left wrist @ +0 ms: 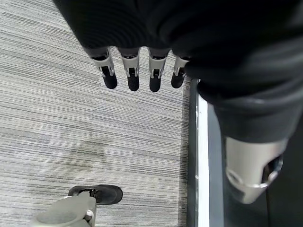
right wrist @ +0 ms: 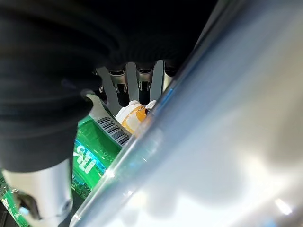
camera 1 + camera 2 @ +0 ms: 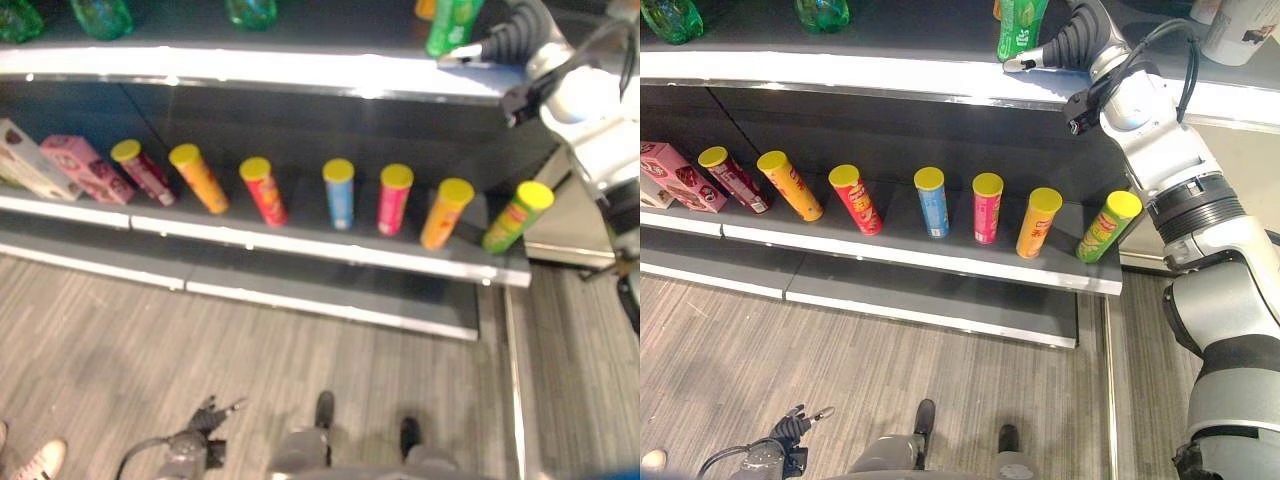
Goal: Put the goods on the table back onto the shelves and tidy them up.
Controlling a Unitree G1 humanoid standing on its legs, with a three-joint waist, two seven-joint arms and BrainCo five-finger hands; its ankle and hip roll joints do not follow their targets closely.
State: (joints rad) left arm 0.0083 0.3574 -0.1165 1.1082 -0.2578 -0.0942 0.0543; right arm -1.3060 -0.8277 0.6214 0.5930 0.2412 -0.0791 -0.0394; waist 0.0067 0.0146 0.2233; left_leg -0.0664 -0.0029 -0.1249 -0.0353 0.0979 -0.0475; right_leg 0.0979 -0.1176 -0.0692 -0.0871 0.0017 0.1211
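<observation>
On the upper shelf point(image 3: 890, 75), the right hand point(image 3: 1065, 48) is at a green bottle point(image 3: 1018, 25). The left hand point(image 1: 137, 71) hangs relaxed over the floor point(image 1: 71, 118).

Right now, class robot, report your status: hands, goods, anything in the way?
Right hand up at the top shelf, against the green bottle; grip unclear. Left hand open, low over the floor. Nothing in the way.

Right robot hand point(image 3: 1080, 45) raised high, arm extended, left robot hand point(image 1: 137, 71) hanging low, fingers straight
</observation>
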